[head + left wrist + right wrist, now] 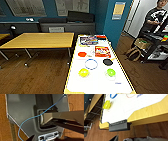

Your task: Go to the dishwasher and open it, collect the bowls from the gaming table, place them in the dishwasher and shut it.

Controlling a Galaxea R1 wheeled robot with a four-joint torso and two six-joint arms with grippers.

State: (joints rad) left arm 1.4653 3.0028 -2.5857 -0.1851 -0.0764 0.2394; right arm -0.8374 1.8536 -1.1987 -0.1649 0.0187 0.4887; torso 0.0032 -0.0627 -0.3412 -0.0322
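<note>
- The gaming table [100, 80] is a long counter with a glossy white top and a yellow rim, running away from the robot in the head view, just right of a wooden-topped table [40, 40].
- Four bowls sit on it: a red bowl [82, 54] on the left further up, a black bowl [107, 62] on the right, a yellow-green bowl [83, 72] near left and a green bowl [111, 72] near right.
- A blue ring [91, 64] lies flat between the bowls, touching none of them.
- Two colourful boxes [102, 51] lie at the far end of the white top.
- A person [156, 17] stands at the right by a black cart [155, 43].
- The right wrist view adds the near corner of the counter from above: the yellow rim, a black slotted fitting [118, 125] on the end wall, and the yellow-green bowl on the white top.
- The left wrist view looks down on a grey robot body [22, 110] with a blue cable [31, 117] across it, above brown wooden floor [3, 125].
- Whether the fingers of either gripper are open or closed cannot be told, nor whether they hold anything.
</note>
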